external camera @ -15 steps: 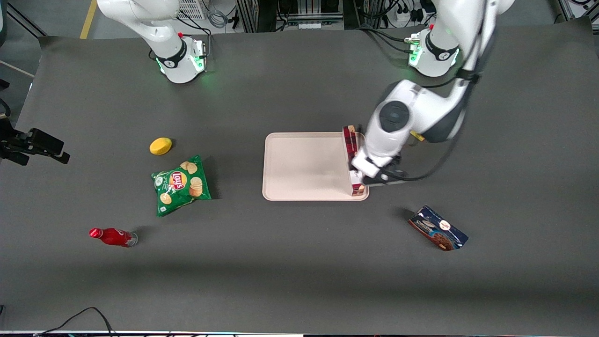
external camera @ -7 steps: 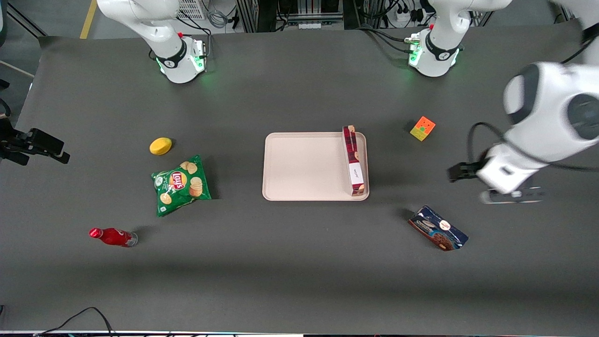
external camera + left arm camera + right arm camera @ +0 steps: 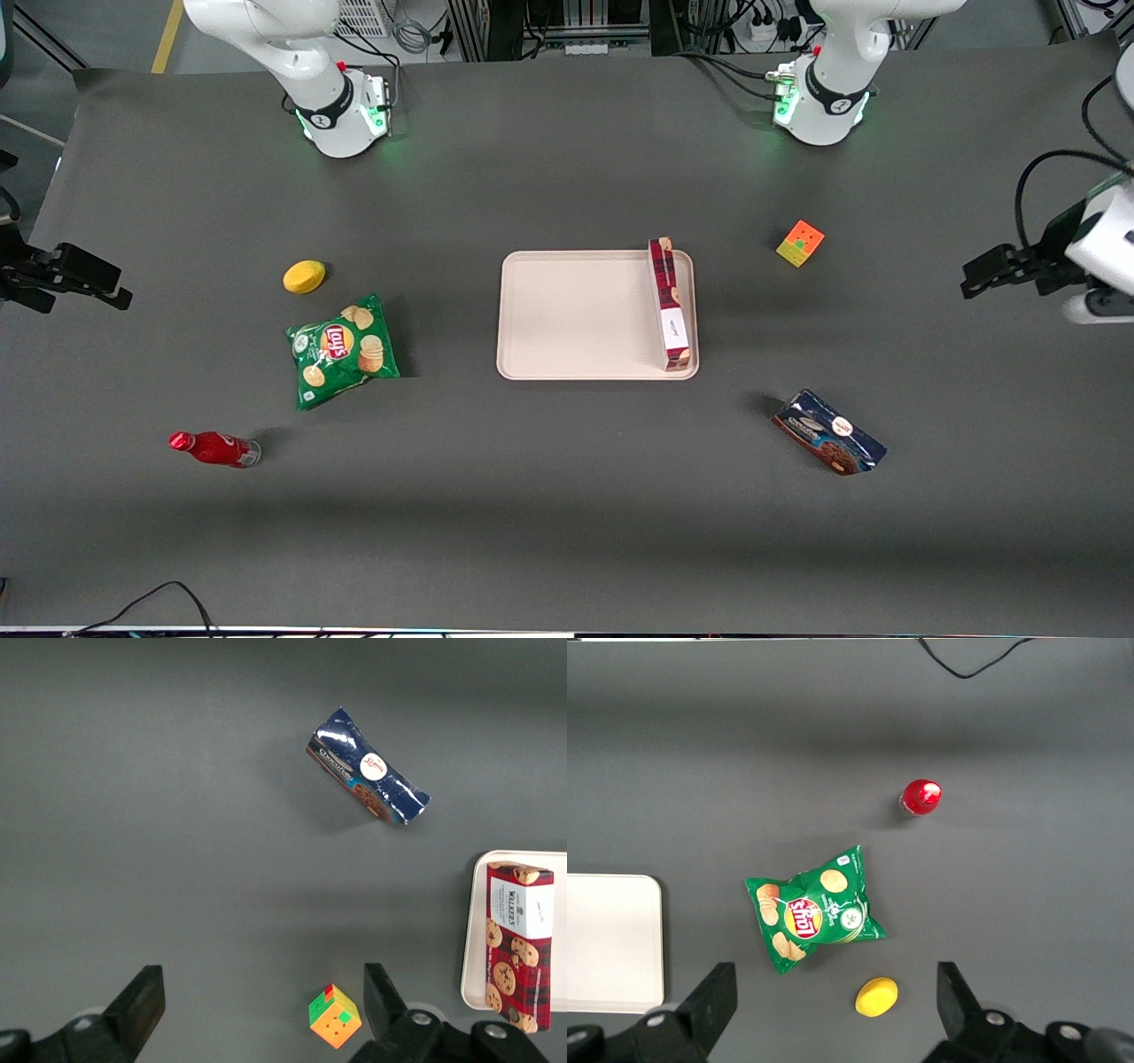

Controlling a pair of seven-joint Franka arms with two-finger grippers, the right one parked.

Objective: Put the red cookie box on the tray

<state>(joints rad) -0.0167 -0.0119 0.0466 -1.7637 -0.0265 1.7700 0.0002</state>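
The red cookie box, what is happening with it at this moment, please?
The red cookie box lies on the tray, along the tray's edge toward the working arm's end of the table. Nothing holds it. The left arm's gripper is open and empty, out at the working arm's end of the table, well apart from the tray. A colour cube and a dark blue cookie package lie on the table between tray and gripper. The placing looks done.

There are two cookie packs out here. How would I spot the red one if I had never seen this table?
Find the big pale pink rectangular tray mid-table. The long slim dark red plaid cardboard cookie box lies on it, along the edge toward the working arm's end, far from the open gripper. The dark blue crinkly cookie package lies off the tray, on the dark table, nearer the front camera.
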